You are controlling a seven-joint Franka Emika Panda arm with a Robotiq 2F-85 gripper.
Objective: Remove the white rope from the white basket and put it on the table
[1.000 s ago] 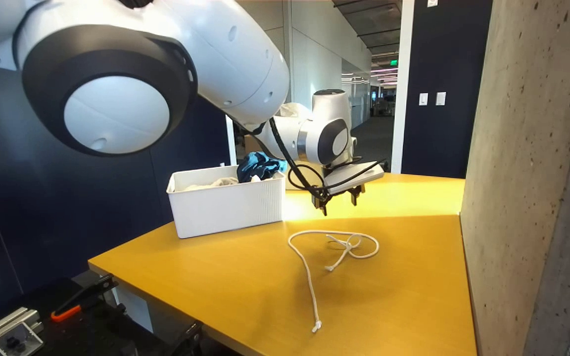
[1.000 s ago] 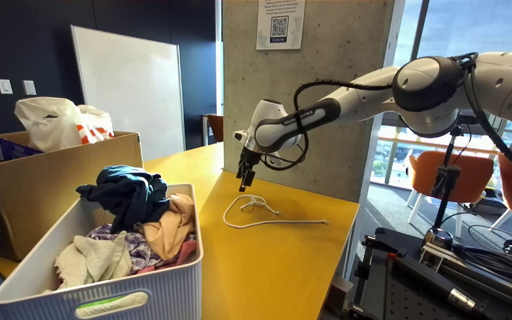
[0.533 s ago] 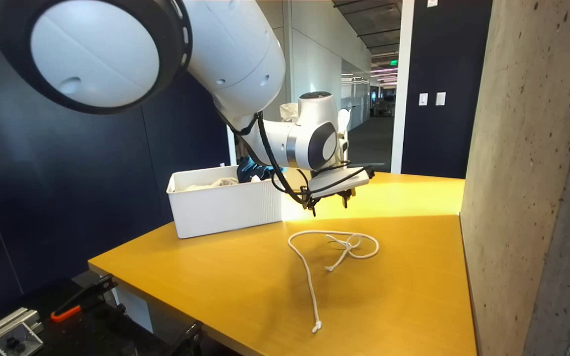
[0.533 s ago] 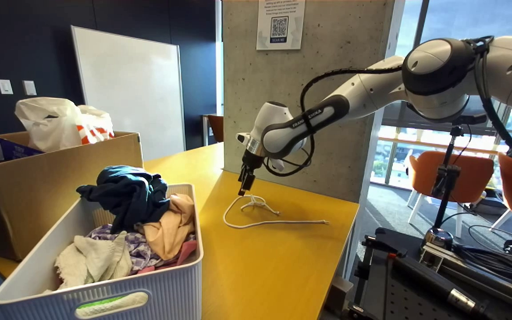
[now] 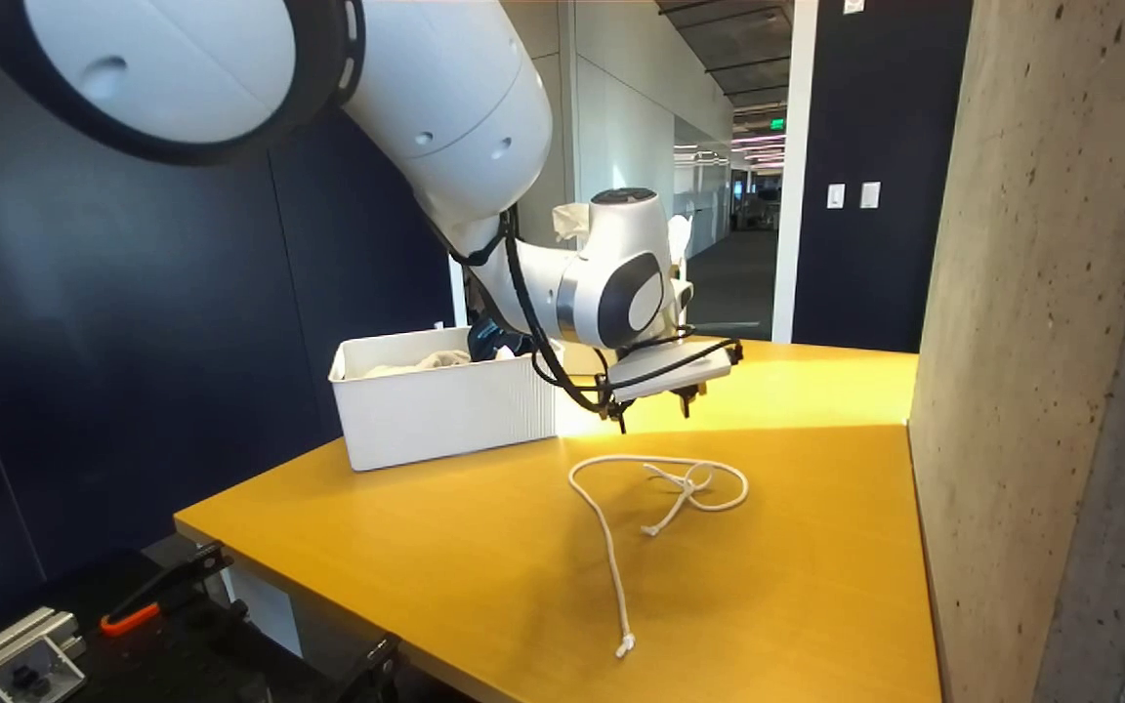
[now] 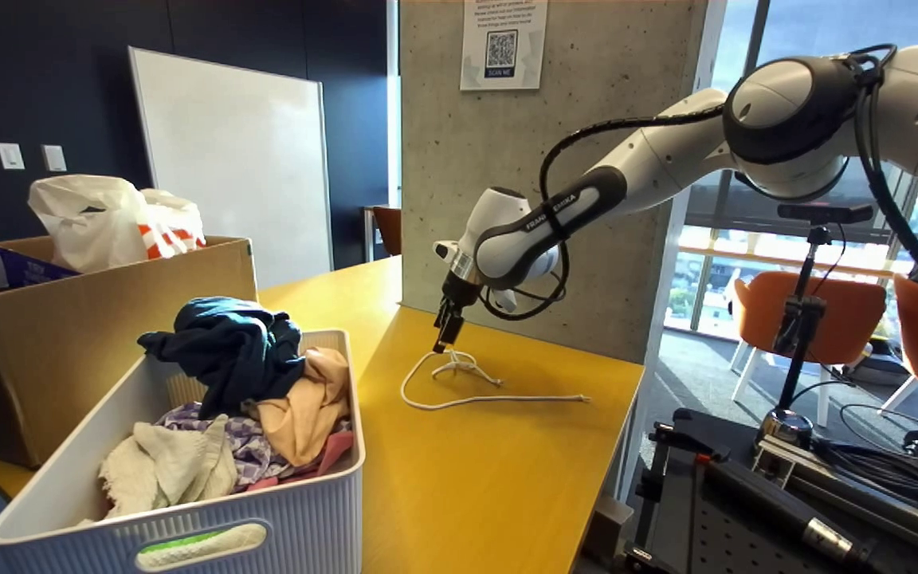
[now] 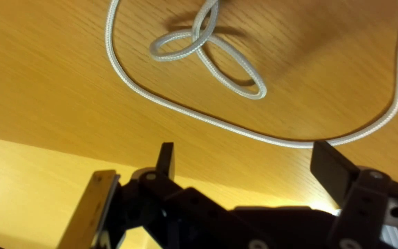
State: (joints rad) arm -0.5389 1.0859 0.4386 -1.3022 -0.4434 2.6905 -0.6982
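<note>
1. I count one white rope [image 7: 199, 116], looped on one worktop [image 7: 47, 86], upper half of the wrist view.
2. One tool [image 7: 245, 148] hangs above, released, jaws wide apart.
3. One white basket [image 6: 307, 526], lower left in an exterior view, at least five cloths [image 6: 228, 359] inside.

A hard-edged bright band crosses the table [image 5: 816, 391], the rest in softer shade.

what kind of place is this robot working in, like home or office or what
Most likely an office or shared workspace rather than a home: there is what looks like a large whiteboard, orange chairs and, in the background, a long corridor.
</note>
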